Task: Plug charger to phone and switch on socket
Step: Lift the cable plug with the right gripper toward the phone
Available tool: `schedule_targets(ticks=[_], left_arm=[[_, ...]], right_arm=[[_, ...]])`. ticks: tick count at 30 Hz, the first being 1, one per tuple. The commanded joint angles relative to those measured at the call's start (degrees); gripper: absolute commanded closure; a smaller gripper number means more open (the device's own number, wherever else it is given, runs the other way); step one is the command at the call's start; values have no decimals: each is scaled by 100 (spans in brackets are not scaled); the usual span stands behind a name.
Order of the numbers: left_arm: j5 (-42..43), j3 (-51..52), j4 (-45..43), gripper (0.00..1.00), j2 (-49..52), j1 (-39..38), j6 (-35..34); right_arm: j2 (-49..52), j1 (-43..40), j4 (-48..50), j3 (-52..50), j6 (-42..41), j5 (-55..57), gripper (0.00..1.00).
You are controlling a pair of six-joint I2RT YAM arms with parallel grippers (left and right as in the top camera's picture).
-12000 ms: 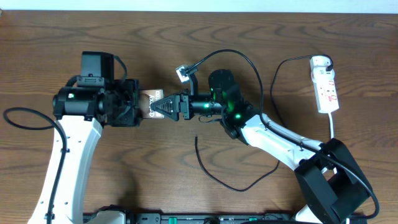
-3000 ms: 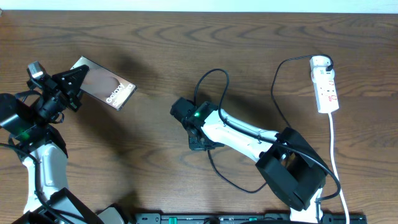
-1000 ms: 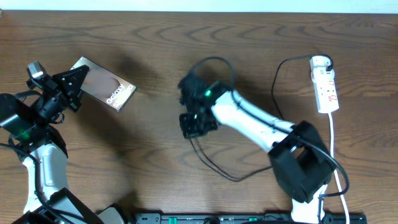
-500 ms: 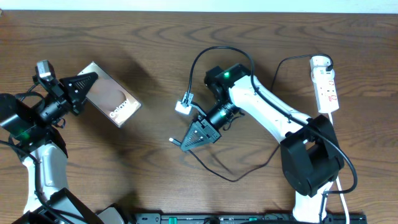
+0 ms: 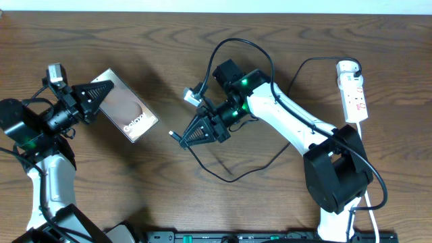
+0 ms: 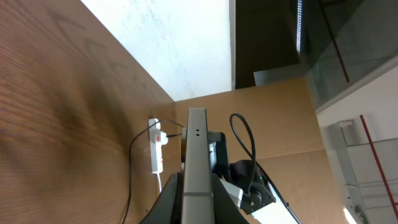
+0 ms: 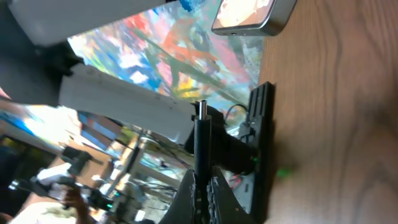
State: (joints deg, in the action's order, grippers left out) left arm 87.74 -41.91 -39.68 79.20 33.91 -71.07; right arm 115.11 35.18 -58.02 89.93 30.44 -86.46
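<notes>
A dark brown, wood-grain tabletop (image 5: 135, 196) fills the overhead view, with a pale strip (image 5: 202, 5) along its far edge. In the left wrist view, a white wall (image 6: 180, 43) meets a brown panel (image 6: 280, 124) below a dark recess (image 6: 264, 31). The right wrist view shows a blurred, brightly coloured backdrop (image 7: 186, 56).

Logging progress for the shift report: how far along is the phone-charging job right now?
Done: both pickups. The left gripper grips the phone; the right gripper pinches the charger near its plug tip, aimed at the phone with a gap between. In hand: lining them up. Left: plugging in, then switching on the socket, untouched.
</notes>
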Motion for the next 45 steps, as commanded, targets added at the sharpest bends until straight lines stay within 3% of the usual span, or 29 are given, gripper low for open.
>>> schedule_targets(ticks=[1,12,26,37,45], left_arm=[[-59,-52,-57,93,-55,-9,85],[-144,-52,-308,93,-55,-15,85],[-402,-52,-308,93,-55,-190,-76],[-411,-52,-308,93,-55,-192,-166],[-382,-52,-310,93,-55,-192,-210]], right_arm=[[-66,61,22,-28,-507,-306,99],[-61,433,452,-162,-568,-304,99],[-61,442,1821,-162,-2763,-299,99],[-59,424,2085,-162,-2806,-297,99],[-59,267,2422,-162,-3427,-293,99]])
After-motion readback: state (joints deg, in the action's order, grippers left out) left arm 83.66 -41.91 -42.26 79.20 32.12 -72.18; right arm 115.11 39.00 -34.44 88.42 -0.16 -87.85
